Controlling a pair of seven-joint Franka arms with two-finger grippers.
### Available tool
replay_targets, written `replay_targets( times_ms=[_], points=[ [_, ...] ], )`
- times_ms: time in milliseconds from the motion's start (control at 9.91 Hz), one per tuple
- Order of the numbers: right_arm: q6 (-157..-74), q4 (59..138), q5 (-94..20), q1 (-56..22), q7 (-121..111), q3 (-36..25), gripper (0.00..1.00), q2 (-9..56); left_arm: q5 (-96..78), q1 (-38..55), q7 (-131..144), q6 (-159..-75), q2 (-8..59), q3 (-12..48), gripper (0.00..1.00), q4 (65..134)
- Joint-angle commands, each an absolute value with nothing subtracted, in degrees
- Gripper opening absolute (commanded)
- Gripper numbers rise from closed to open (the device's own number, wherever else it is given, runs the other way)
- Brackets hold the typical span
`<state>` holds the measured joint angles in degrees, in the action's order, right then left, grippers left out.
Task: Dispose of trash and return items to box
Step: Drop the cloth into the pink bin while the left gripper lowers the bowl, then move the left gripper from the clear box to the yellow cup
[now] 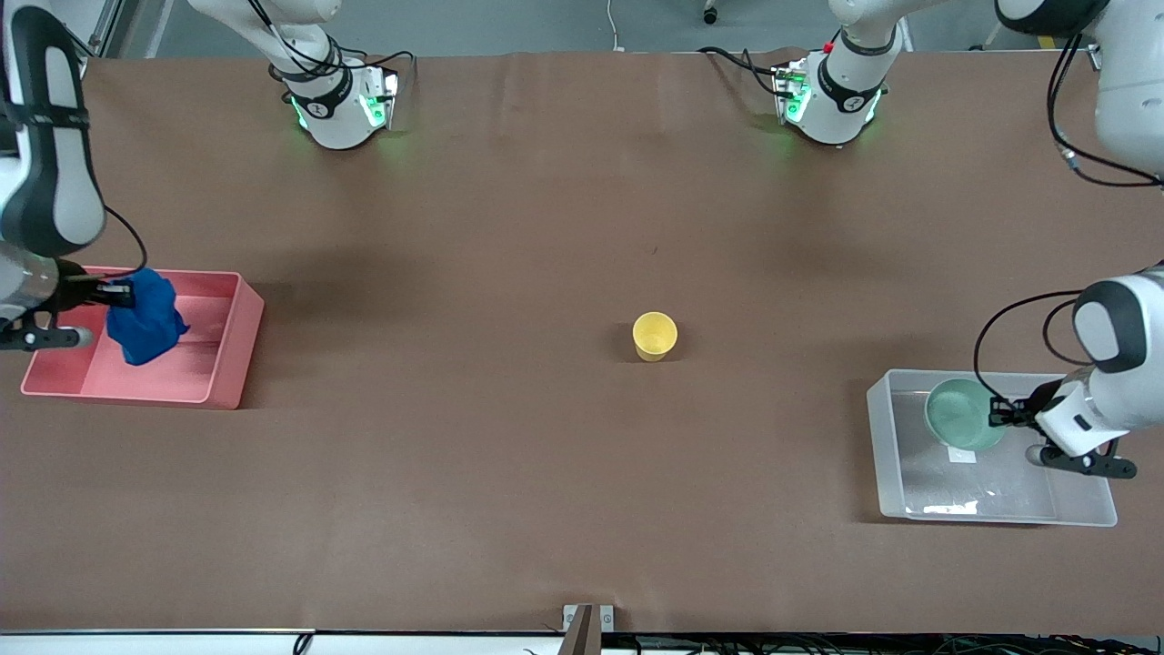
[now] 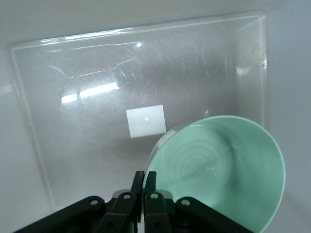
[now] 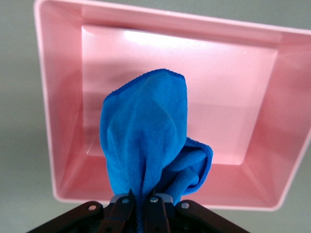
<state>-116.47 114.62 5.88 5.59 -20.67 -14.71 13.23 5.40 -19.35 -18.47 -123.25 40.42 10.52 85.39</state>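
Note:
My right gripper (image 1: 118, 294) is shut on the bright blue cloth wad (image 1: 144, 320) and holds it hanging over the pink bin (image 1: 227, 350); in the right wrist view the cloth (image 3: 146, 131) dangles above the bin's floor (image 3: 218, 97). My left gripper (image 1: 1000, 414) is shut on the rim of the pale green bowl (image 1: 962, 414), held over the clear box (image 1: 900, 473). In the left wrist view the bowl (image 2: 218, 170) hangs above the box floor with its white sticker (image 2: 146, 121). The yellow cup (image 1: 654, 336) stands upright mid-table.
The pink bin sits at the right arm's end of the table, the clear box at the left arm's end. Both arm bases (image 1: 341, 100) stand along the table's edge farthest from the front camera.

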Motion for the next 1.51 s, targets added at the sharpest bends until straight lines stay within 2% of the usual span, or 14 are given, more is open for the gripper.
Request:
replay_targets(
  times_ms=[0, 101, 202, 303, 404, 505, 706, 807, 1110, 1413],
  points=[
    [-118.3, 115.8, 5.5, 5.6, -21.2, -14.3, 0.05, 14.8, 6.2, -19.4, -17.7, -124.5, 44.5, 10.7, 0.01, 83.4],
    [-118.8, 115.8, 5.2, 5.6, -21.3, -14.3, 0.26, 15.9, 6.1, -19.2, -17.7, -124.6, 45.5, 10.8, 0.01, 83.4],
    [-119.1, 115.7, 5.2, 5.7, -21.3, -14.3, 0.93, 16.3, 5.8, -18.9, -17.7, -124.6, 46.5, 10.9, 0.07, 83.3],
    [-118.2, 115.2, 5.2, 5.4, -21.1, -14.3, 1.0, 16.1, 5.6, -18.5, -17.6, -124.7, 46.7, 11.3, 0.33, 83.1],
    [-117.6, 114.4, 5.1, 5.1, -20.6, -14.3, 1.0, 15.4, 5.5, -18.5, -17.6, -124.7, 46.1, 11.7, 0.86, 83.0],
    [-114.2, 111.0, 4.7, 4.9, -20.4, -14.2, 1.0, 14.3, 5.4, -19.6, -18.6, -124.3, 44.7, 13.2, 1.0, 81.2],
    [-98.3, 97.7, 1.4, 4.0, -14.7, -14.0, 1.0, 13.6, 5.4, -19.0, -17.7, -123.0, 40.6, 16.1, 1.0, 80.0],
    [-93.0, 91.8, 1.2, 3.1, -10.8, -13.7, 1.0, 12.8, 5.7, -18.6, -13.8, -121.0, 37.8, 17.9, 1.0, 80.1],
    [-88.4, 89.7, -3.1, 3.0, -6.9, -12.7, 1.0, 4.2, 6.3, -16.1, -0.8, -115.5, 33.3, 25.1, 1.0, 80.2],
    [-82.7, 87.4, -3.2, 3.2, -0.3, -8.2, 1.0, -1.4, 8.1, -4.5, 19.4, -111.2, 31.6, 25.4, 1.0, 80.9]
  ],
)
